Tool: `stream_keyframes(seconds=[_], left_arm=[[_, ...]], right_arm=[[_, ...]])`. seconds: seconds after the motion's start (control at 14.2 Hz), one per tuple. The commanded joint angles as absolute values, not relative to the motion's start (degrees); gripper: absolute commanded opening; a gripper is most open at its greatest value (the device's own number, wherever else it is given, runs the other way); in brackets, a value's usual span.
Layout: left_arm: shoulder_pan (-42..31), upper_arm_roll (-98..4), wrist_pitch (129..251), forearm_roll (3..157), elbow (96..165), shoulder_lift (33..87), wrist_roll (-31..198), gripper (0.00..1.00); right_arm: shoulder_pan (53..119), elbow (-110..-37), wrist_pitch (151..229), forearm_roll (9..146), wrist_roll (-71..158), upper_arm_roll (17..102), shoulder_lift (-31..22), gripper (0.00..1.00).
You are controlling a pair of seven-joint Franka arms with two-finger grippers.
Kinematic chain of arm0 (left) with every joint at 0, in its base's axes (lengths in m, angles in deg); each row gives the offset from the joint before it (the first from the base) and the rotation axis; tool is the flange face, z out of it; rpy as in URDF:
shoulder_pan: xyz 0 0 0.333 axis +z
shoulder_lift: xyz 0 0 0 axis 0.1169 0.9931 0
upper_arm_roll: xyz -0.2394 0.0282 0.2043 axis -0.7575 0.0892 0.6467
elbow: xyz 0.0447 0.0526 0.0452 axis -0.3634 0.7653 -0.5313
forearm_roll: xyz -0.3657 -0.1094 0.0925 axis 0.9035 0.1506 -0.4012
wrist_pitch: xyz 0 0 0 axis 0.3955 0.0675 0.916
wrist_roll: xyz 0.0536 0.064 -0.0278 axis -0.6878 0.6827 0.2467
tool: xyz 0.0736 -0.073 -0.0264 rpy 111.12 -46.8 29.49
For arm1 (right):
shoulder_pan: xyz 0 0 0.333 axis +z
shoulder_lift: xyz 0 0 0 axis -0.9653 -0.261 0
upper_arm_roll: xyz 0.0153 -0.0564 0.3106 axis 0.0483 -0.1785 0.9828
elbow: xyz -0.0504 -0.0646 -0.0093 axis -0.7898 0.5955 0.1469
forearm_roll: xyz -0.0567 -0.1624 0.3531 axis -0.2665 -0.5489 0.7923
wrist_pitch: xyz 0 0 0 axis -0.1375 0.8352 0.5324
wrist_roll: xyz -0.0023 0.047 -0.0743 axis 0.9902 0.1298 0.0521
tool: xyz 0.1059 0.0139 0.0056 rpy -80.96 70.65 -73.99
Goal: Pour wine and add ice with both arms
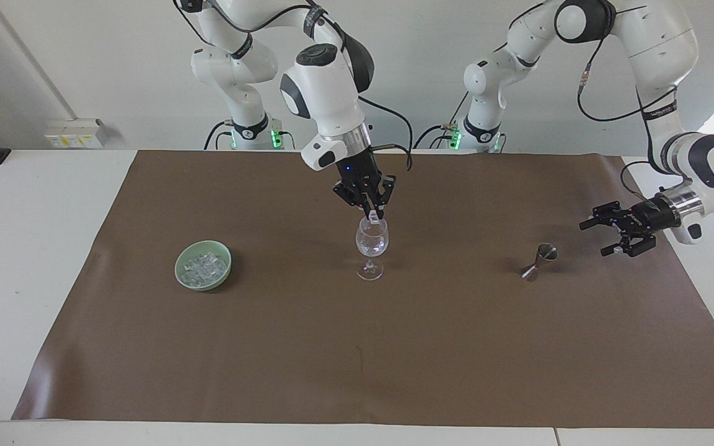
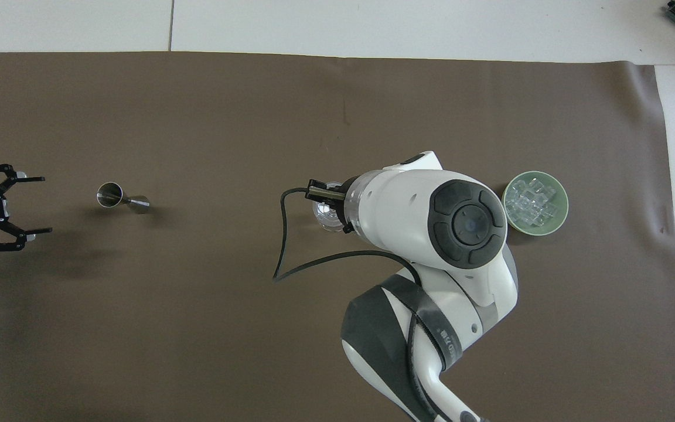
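Right tool (image 1: 374,217) hangs over the glass (image 1: 372,246), tips pinched on one clear ice cube (image 1: 374,218) right at the rim. Step in hand, as I read it: adding ice. Next move calls for the tips to part while the cube is centred over the mouth, so it drops in and not off the rim.

Left tool (image 1: 605,234) spread, holding nothing, low over the desk near the edge at the left arm's end, apart from the jigger (image 1: 539,261); drawing back from it.

Jigger stands upright toward that same edge, wide mouth up; no liquid seen. Bowl (image 1: 185,279) of ice (image 1: 205,266) sits toward the right arm's edge. Glass stands upright mid-desk.
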State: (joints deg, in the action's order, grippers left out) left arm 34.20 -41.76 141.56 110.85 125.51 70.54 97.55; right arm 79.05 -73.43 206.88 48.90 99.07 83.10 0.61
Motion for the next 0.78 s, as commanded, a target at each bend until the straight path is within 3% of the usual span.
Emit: stream_keyframes(seconds=[0.0, 0.35, 0.56, 0.7], left_arm=[[33.5, -41.6, 141.6, 105.6, 123.7, 66.3, 97.7, 1.0], [31.1, -41.7, 143.2, 99.6, 121.4, 59.4, 97.9, 1.0], [27.7, -42.0, 142.6, 93.7, 118.4, 55.3, 97.1, 1.0], [24.6, -42.1, 143.1, 89.6, 117.3, 52.6, 97.0, 1.0]], right_arm=[[78.7, -74.1, 211.1, 49.4, 99.4, 83.7, -0.9, 0.0], [78.8, -74.0, 210.7, 49.2, 99.2, 83.6, -1.0, 0.02], [78.9, -73.9, 210.7, 49.2, 99.5, 83.6, -0.9, 0.38], [78.9, -73.6, 210.6, 49.2, 99.8, 83.6, -0.9, 0.52]])
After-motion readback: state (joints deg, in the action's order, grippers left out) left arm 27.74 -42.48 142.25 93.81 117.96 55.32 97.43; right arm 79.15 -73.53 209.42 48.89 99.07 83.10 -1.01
